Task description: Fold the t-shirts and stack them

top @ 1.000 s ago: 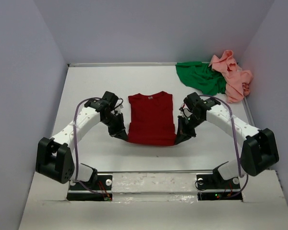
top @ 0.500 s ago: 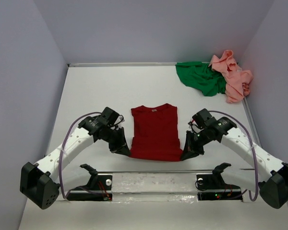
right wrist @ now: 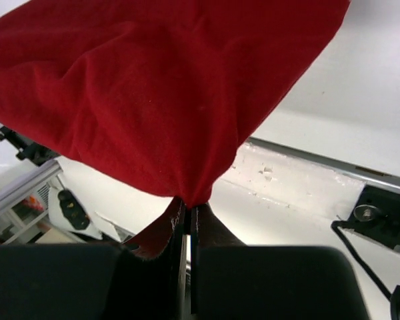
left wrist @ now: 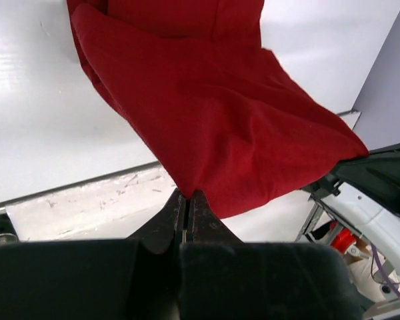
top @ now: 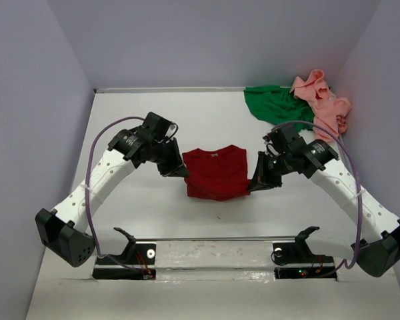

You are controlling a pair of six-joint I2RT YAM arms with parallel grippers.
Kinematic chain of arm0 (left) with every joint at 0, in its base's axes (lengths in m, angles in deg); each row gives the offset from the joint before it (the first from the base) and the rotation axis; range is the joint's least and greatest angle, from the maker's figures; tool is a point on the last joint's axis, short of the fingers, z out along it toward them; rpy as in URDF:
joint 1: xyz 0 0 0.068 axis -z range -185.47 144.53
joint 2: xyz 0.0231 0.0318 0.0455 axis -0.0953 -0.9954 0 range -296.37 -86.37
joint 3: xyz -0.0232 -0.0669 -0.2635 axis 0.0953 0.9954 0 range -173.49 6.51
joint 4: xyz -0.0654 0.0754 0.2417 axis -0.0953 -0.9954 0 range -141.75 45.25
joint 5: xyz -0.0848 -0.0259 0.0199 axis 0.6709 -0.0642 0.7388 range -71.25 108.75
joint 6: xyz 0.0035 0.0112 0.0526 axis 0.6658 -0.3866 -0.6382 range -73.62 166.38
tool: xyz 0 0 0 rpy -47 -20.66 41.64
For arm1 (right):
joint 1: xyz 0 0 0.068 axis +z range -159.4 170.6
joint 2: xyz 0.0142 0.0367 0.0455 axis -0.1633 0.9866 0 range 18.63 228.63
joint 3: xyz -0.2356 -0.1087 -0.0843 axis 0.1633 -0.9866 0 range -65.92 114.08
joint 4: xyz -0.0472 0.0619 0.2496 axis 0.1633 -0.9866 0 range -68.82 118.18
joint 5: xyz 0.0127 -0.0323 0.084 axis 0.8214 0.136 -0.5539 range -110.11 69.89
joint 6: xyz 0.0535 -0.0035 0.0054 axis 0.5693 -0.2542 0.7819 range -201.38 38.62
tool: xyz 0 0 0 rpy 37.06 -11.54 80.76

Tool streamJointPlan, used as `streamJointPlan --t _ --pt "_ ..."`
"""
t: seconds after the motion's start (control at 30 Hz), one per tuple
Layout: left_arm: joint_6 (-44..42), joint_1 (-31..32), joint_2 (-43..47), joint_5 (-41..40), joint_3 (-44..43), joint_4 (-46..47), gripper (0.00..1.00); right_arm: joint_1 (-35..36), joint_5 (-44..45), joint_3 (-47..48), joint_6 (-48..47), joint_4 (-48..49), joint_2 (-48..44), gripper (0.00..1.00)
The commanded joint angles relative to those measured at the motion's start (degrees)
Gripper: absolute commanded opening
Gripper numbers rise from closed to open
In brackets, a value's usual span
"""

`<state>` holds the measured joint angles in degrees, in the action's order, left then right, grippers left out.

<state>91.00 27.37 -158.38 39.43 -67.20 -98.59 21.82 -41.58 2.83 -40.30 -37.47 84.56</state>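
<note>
On the middle of the worktop point(top: 140, 120) lies the dark red t-shirt point(top: 217, 172), with its collar point(top: 212, 153) end flat and its hem end raised off the surface. We hold it by the two hem corners. The left fingers point(top: 181, 171) are pinched tight on one corner and the right fingers point(top: 255, 185) on the other. Both wrist views show the cloth drawn to a point right at the closed tips.

We judge the step in hand to be the half fold, hem toward collar. To do it well, we would carry both corners at the same height and pace so the hem lands square. Light tension across the span should stop the sagging middle from bunching. We would lay the hem level with the collar and only then let go.

The shirt is a soft, matte knit, limp enough to drape in a shallow belly between our grips, with smooth folds and no stiff creases. Its sleeves look tucked in, giving a narrow rectangle. Well apart, at the far right corner, the green t-shirt point(top: 278, 109) lies crumpled and touching the salmon pink t-shirt point(top: 325, 107), both in unfolded heaps.
</note>
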Motion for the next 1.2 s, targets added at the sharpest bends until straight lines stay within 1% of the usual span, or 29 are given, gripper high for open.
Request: streamJointPlan --t 0.0,0.2,0.3,0.5,0.67,0.87,0.97,1.1,1.17 --pt "-0.5 -0.8 -4.1 -2.9 -5.0 -0.3 0.00 0.4 4.5 5.1 -3.7 -0.4 3.6 0.00" --pt "-2.9 -3.1 -11.0 -2.5 -7.8 2.3 0.00 -0.1 10.5 11.0 -7.7 1.5 11.9 0.00" --pt "-4.9 -5.1 -14.5 -3.3 -10.3 1.8 0.00 -2.6 12.1 12.5 -9.5 3.1 15.8 0.00" --pt "-8.7 -11.4 -18.8 -3.3 -12.5 1.3 0.00 -6.0 13.4 15.4 -13.0 6.9 22.7 0.00" --pt "-10.3 -14.2 -21.0 -2.6 -12.9 1.5 0.00 -8.2 12.9 16.8 -14.6 9.6 26.6 0.00" --pt "-11.1 -14.5 -24.1 -0.2 -11.5 4.1 0.00 -9.2 13.5 19.5 -16.2 13.5 31.7 0.00" --pt "-11.1 -14.5 -26.0 0.3 -11.2 5.8 0.00 -9.8 14.2 22.3 -16.5 14.5 35.2 0.00" --pt "-11.3 -14.5 -29.8 0.9 -13.5 7.5 0.00 -10.3 14.4 24.4 -16.5 14.7 37.5 0.00" --pt "-11.7 -14.5 -32.4 0.4 -16.6 7.4 0.00 -10.3 14.7 25.3 -16.4 14.8 38.6 0.00"
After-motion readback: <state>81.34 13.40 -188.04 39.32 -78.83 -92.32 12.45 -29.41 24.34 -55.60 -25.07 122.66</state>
